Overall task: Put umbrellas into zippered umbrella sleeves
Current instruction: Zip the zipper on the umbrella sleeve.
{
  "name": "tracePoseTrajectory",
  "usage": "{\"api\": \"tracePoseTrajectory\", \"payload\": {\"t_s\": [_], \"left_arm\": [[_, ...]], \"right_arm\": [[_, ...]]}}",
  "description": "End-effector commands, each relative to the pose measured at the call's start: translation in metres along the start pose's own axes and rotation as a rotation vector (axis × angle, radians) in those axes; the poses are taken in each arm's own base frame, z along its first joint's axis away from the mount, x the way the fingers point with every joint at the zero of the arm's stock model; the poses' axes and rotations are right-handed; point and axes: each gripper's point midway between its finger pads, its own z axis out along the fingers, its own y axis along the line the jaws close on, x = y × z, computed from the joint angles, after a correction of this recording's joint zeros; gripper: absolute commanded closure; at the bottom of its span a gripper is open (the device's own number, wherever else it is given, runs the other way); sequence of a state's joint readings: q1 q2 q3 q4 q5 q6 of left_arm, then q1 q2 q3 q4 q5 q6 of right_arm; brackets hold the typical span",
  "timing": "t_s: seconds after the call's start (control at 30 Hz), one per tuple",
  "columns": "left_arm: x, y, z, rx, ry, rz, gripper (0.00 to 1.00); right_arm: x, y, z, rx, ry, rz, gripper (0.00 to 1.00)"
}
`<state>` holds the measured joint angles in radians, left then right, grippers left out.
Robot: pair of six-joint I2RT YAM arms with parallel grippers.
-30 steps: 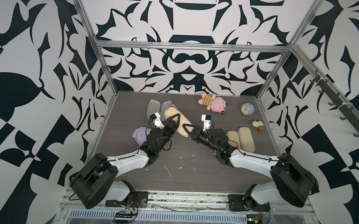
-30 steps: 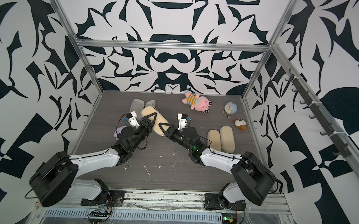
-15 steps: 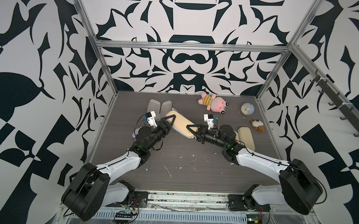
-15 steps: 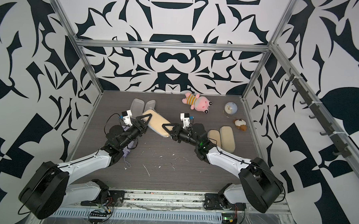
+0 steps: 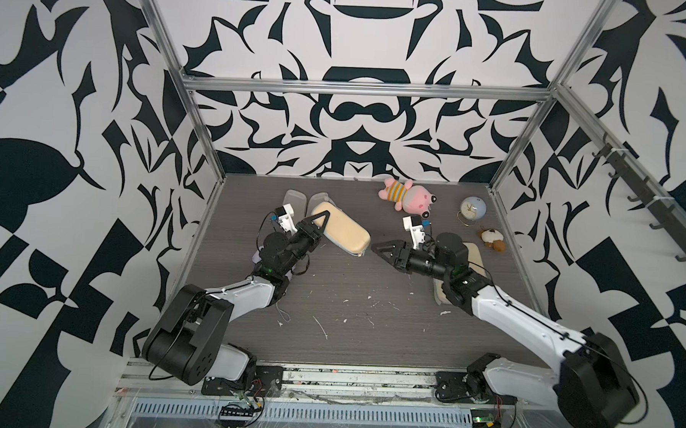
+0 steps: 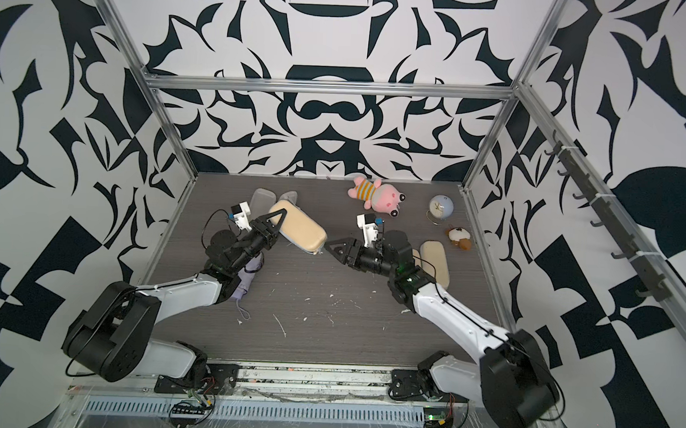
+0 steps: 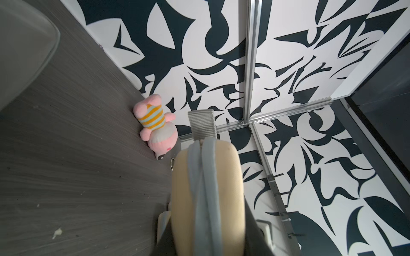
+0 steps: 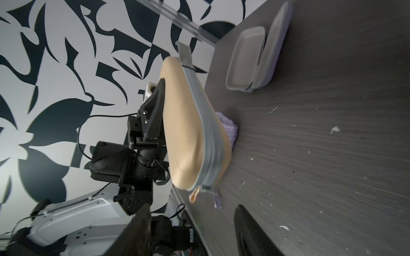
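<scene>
Item: beige sleeve (image 5: 342,233), closed, tilted, lifted clear of the table (image 5: 348,322) | Left gripper (image 5: 316,221): jaws clamped on the sleeve's flat sides toward its loop-tab end | Right gripper (image 5: 376,247): jaws apart, empty, just short of the zip-pull end, not touching | Lavender umbrella (image 6: 247,276): on the table beneath the left arm.

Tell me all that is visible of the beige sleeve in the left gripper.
The beige sleeve is an oblong, rounded case of padded-looking material. A grey-blue zip band runs along its edge, seemingly closed, with a grey loop tab at one end. It is tilted, apparently off the table, clamped by the left gripper; the right gripper stands apart.
</scene>
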<state>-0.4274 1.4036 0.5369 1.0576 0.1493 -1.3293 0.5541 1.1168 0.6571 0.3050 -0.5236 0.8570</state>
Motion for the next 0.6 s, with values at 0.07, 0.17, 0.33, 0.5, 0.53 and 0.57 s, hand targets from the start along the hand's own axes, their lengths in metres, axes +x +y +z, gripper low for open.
{"api": "tracePoseTrajectory", "payload": {"t_s": [0.07,0.17,0.33,0.5,0.53,0.57], "left_arm": [[-0.009,-0.057,0.004,0.134,-0.024,0.078,0.91],[-0.006,-0.061,0.003,0.139,-0.02,0.073,0.91],[-0.002,-0.064,0.004,0.14,-0.007,0.07,0.91],[0.004,-0.063,0.005,0.134,0.007,0.068,0.91],[0.005,-0.063,0.005,0.134,0.01,0.067,0.91],[0.005,-0.063,0.005,0.133,0.009,0.067,0.91]], "right_arm": [[0.002,-0.033,-0.008,0.334,-0.063,-0.486,0.58],[0.005,-0.027,0.002,0.355,-0.057,-0.611,0.58],[0.001,-0.023,0.014,0.375,-0.055,-0.771,0.58],[-0.007,-0.004,0.025,0.319,-0.098,-0.839,0.61],[-0.006,-0.001,0.027,0.315,-0.1,-0.854,0.61],[-0.005,0.0,0.03,0.321,-0.102,-0.871,0.62]]}}
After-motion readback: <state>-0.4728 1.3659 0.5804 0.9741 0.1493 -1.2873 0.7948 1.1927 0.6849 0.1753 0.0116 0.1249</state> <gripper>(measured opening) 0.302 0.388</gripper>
